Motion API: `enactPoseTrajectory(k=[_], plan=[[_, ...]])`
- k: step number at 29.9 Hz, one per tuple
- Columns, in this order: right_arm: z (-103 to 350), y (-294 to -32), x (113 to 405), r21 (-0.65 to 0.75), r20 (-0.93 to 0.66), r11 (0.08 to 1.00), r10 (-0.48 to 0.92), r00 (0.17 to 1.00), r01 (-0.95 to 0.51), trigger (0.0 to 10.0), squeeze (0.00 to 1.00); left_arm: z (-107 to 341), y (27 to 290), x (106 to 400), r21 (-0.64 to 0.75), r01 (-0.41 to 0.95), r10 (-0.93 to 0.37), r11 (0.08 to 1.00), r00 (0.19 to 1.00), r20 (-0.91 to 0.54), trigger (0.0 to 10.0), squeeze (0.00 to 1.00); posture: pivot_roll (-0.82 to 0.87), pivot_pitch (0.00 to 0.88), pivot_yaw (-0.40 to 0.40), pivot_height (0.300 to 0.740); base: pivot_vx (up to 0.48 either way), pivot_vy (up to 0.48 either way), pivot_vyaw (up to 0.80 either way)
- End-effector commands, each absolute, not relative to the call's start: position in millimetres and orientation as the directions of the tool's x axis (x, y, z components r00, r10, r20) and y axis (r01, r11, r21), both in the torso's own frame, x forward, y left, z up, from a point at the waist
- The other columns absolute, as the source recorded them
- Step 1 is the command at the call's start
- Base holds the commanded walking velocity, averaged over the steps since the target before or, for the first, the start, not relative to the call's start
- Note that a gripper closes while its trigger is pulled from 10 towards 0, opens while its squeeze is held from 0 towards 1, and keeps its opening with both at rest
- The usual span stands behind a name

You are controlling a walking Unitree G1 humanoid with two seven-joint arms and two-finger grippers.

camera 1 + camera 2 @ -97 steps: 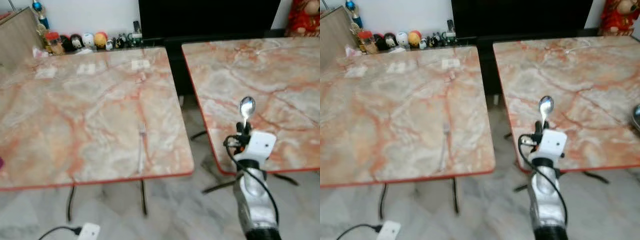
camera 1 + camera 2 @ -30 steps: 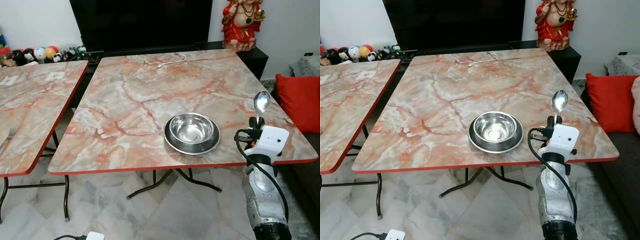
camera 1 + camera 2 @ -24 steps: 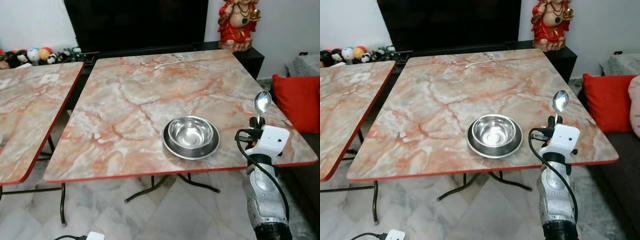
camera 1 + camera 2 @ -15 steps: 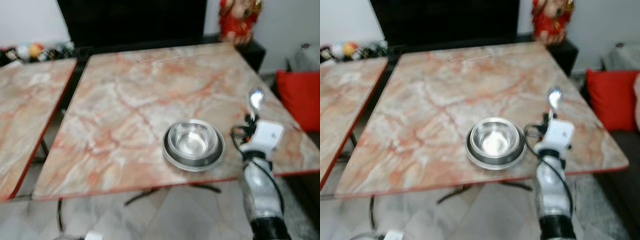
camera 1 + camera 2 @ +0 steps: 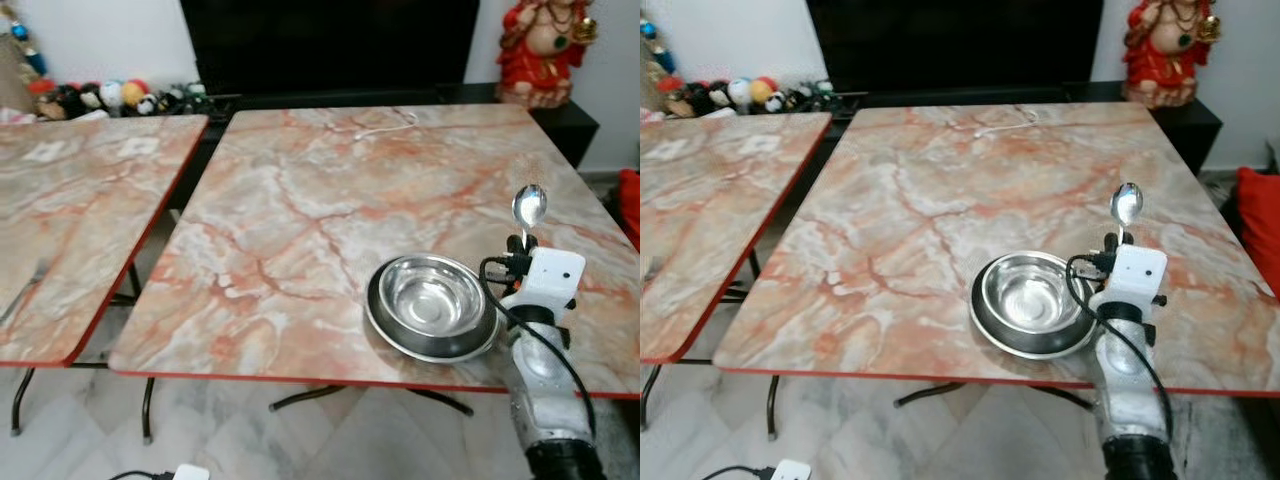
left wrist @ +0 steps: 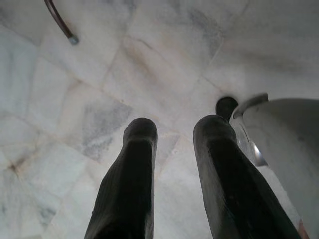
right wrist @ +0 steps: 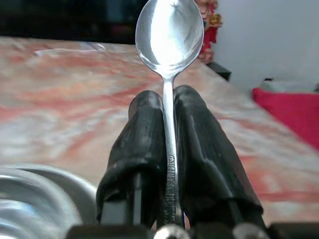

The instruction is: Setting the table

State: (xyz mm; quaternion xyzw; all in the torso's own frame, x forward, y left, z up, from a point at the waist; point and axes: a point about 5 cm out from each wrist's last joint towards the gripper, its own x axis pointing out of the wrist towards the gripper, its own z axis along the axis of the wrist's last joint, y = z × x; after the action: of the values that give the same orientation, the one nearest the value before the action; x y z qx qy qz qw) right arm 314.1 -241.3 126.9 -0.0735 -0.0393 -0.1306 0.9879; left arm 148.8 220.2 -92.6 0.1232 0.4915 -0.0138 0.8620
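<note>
Right wrist view shows the right gripper (image 7: 168,164) with its two black fingers (image 7: 142,149) pressed against the thin handle of a shiny steel spoon (image 7: 169,35), whose oval bowl stands upright above the fingertips. In the left eye view that gripper sits at the near right of a marble-patterned, red-edged bench (image 5: 330,200), with the spoon's bowl raised over the bench surface and the silver right arm (image 5: 545,400) rising from below the near edge. Just beside the gripper, on the robot's left of it, a round stainless-steel bowl (image 5: 428,298) rests inside a shallow steel plate (image 5: 390,330) close to the near edge of the bench. A white cable (image 5: 385,125) lies at the far side of the same bench. A second marble-patterned bench (image 5: 70,220) stands to the left, apart from the first, with a steel fork (image 5: 28,285) lying near its near edge. Behind the benches is a large black television (image 5: 320,45), a row of small round toy figures (image 5: 100,97) at the far left, and a red and gold statue (image 5: 545,45) at the far right. In the left wrist view the left gripper (image 6: 174,129) hangs over a pale marble tiled floor (image 6: 75,89), its fingers narrowly apart and holding nothing.
</note>
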Motion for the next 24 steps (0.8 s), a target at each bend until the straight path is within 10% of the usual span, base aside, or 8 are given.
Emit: enactPoseTrajectory(k=[1,24], plan=[[133.8,-246.2,317.7,-0.136,0.093,0.958,-0.242,0.966,0.253,10.0,0.00,-89.9,224.1,153.7,0.211,0.145,0.106,0.967,0.523,-0.846,10.0,0.00,-0.19,0.000,0.075,0.740,0.000,0.000,0.00],[106.6,-245.7,336.6,0.028,-0.281,0.999,-0.017,0.960,0.026,10.0,0.00,-84.0,230.3,165.1,0.204,0.101,0.118,0.974,0.544,-0.831,10.0,0.00,-0.15,0.040,0.082,0.740,0.000,0.000,0.00]])
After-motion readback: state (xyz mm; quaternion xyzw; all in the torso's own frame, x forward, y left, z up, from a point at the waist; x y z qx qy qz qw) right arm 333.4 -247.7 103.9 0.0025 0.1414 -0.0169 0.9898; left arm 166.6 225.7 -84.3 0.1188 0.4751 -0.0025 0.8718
